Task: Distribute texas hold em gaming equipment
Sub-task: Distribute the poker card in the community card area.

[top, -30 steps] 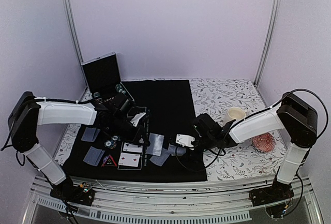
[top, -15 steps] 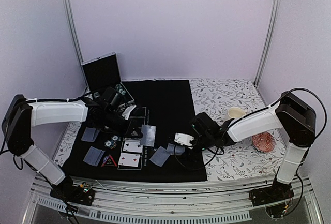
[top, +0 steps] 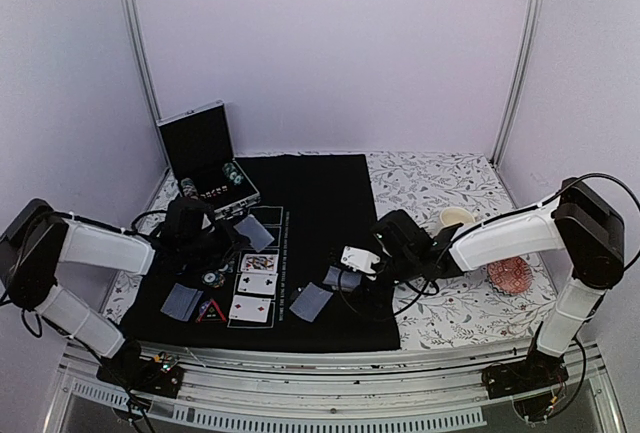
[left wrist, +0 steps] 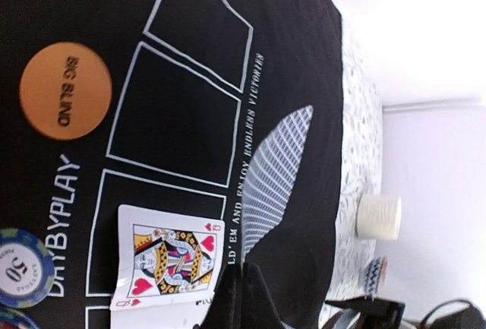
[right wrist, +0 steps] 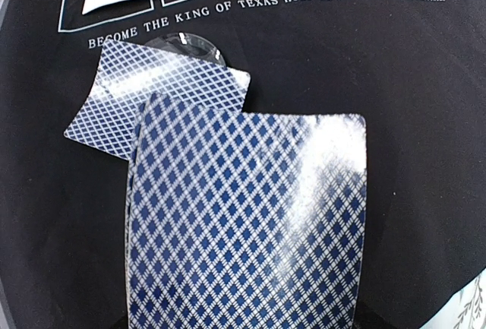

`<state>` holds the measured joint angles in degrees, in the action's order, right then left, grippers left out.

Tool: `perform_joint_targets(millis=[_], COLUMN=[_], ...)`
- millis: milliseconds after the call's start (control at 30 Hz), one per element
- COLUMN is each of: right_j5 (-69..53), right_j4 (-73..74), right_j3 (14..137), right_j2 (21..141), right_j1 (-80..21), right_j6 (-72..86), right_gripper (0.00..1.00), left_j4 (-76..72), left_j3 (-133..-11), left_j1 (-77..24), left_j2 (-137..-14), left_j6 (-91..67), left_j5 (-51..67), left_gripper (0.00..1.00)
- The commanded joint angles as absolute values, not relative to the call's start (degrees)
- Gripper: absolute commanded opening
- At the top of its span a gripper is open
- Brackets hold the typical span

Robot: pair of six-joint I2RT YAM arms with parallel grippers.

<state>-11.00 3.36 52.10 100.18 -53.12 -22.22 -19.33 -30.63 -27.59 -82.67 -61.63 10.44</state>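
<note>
My left gripper (left wrist: 241, 276) is shut on a lattice-backed playing card (left wrist: 277, 169) that sticks out past its tips, over the black mat (top: 320, 193). Beside it a queen of hearts (left wrist: 168, 259) lies face up in a printed box, above two more face-up cards (top: 254, 296). An orange disc (left wrist: 65, 92) and a striped chip (left wrist: 23, 268) lie nearby. My right gripper (top: 357, 263) is shut on a deck of cards (right wrist: 243, 223), which hides its fingers. Just beyond the deck, a loose face-down card (right wrist: 152, 93) covers part of a clear disc (right wrist: 186, 40). A red triangle marker (top: 211, 311) lies at the front left.
An open black case (top: 200, 153) stands at the mat's back left corner. A cream cup (top: 456, 220) and a reddish patterned dish (top: 511, 275) sit on the floral cloth to the right. More face-down cards (top: 181, 301) (top: 311, 302) lie along the mat's front.
My left arm has drawn back to the left, taking its card from the right of the card row to above it. The queen of hearts now shows. The right gripper barely moved.
</note>
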Motion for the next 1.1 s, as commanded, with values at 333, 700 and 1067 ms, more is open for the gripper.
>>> perform_joint_targets(millis=[333, 700, 1067], right_j5=[-9.26, -8.63, -8.44], right_j4=[5.10, 5.01, 5.04], right_j3=[50.52, 48.40, 48.50], right_j2=[96.84, 94.76, 94.68], right_j1=[-53.75, -53.77, -53.78], right_j6=[-20.38, -20.63, -21.10], right_gripper=[0.56, 0.56, 0.56], left_j4=[-51.08, -40.70, -35.57], left_j3=[-31.65, -36.48, -36.48], left_j1=[-32.16, -35.11, -36.23], left_j2=[-104.87, -105.27, -105.15], left_j6=[-96.70, -98.20, -101.80], left_j5=[-5.62, -12.43, -13.04], left_gripper=[0.00, 0.00, 0.02])
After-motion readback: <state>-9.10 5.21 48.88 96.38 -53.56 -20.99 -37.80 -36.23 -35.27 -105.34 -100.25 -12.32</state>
